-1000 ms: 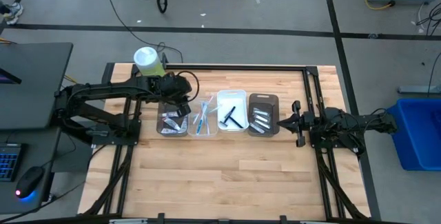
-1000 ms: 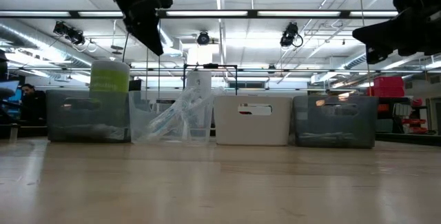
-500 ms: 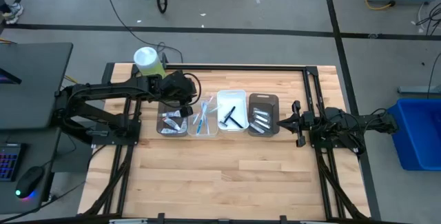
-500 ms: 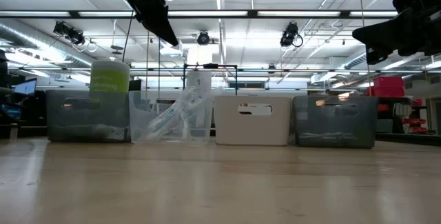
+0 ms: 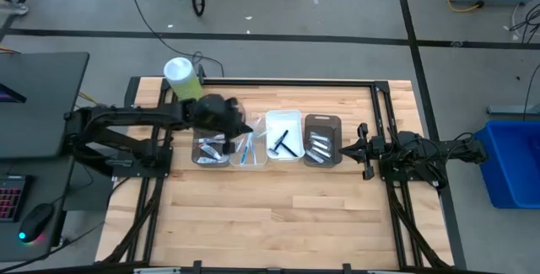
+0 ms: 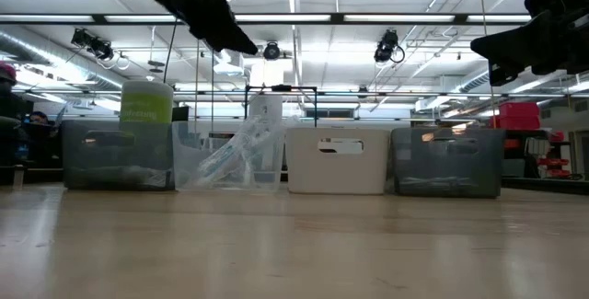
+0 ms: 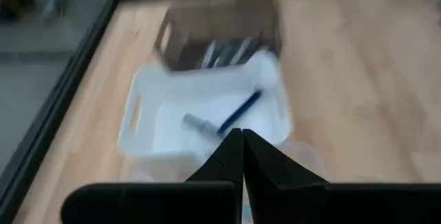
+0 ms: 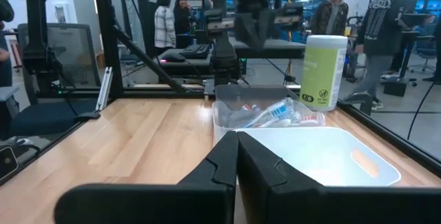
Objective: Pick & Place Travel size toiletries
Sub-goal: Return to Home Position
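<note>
Four trays stand in a row at the table's far side. The left dark tray (image 5: 211, 150) holds small tubes, the clear tray (image 5: 249, 149) slim toothbrushes (image 8: 272, 114), the white tray (image 5: 291, 120) a black razor (image 7: 224, 119), and the right dark tray (image 5: 322, 139) silvery tubes (image 5: 319, 147). My left gripper (image 5: 242, 129) hangs shut and empty above the clear tray, slanting down toward the white tray; its fingertips (image 7: 241, 141) meet. My right gripper (image 5: 363, 150) waits shut at the right, level, well clear of the trays.
A green-white canister (image 5: 180, 73) stands at the far left corner, behind the left arm. Bare wooden tabletop (image 5: 278, 215) stretches from the trays to the near edge. People stand in the room beyond the table (image 8: 165, 17).
My left gripper has tipped up from pointing steeply down over the left dark tray to a shallow downward slant. Its tip has swung toward the table's right, over the clear tray. The trays and their contents have stayed put.
</note>
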